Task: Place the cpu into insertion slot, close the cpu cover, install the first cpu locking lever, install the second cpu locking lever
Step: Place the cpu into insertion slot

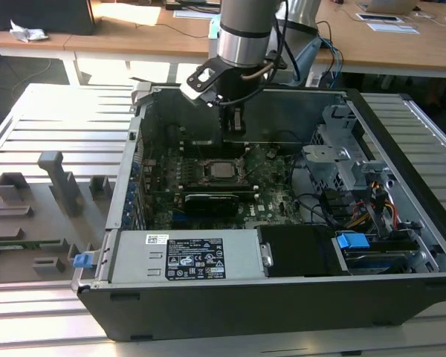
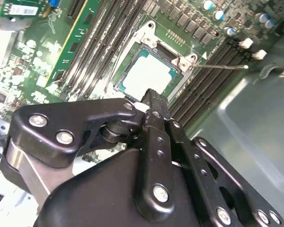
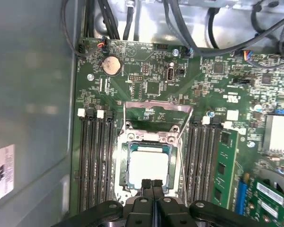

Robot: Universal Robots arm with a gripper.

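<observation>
Hanging just above one edge of the cpu [image 3: 149,164], the gripper [image 3: 151,182] is clenched and holds nothing; the cpu lies flat in the insertion slot [image 3: 120,165], directly under the tips.

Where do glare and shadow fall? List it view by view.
Exterior view: sunlight washes out the slatted table; the motherboard lies shaded inside the case. Both wrist views: the cpu top glares near-white.

One cpu [image 3: 149,165], one insertion slot [image 3: 122,161], one cpu cover [image 3: 157,108], eight memory slots [image 3: 91,161], one coin battery [image 3: 111,65], two fingers [image 3: 145,185].
</observation>
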